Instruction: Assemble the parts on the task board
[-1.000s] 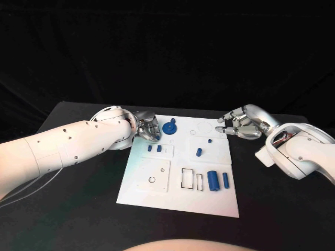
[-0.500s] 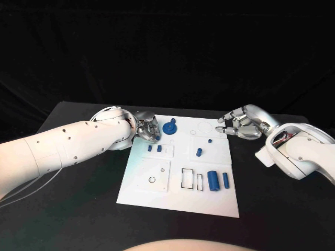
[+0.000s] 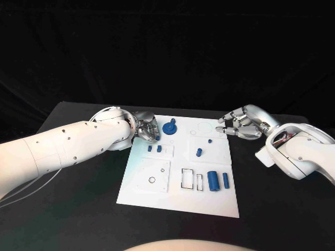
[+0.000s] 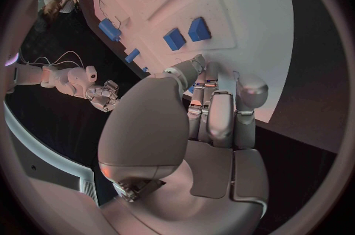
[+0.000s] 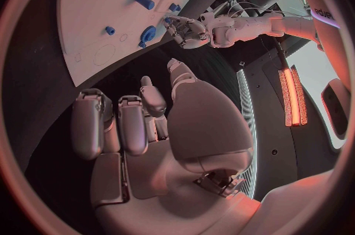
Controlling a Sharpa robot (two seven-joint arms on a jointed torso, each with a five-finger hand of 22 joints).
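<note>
Nearest on the flat white plastic task board [image 3: 148,191], a thick blue cylinder [image 3: 213,180] and a slimmer blue rod [image 3: 225,180] are seen lying; beyond them two small blue blocks [image 3: 154,148], then a round blue knobbed part [image 3: 170,126] at the board's far end. All are judged light, rigid and smooth, best pinched across the sides. The silver left hand [image 3: 146,128], at the board's far left corner, is curled, with a small blue piece at its fingertips. The silver right hand [image 3: 239,125], off the far right corner, is empty. The blocks' sloped faces are shown in the left wrist view alone.
</note>
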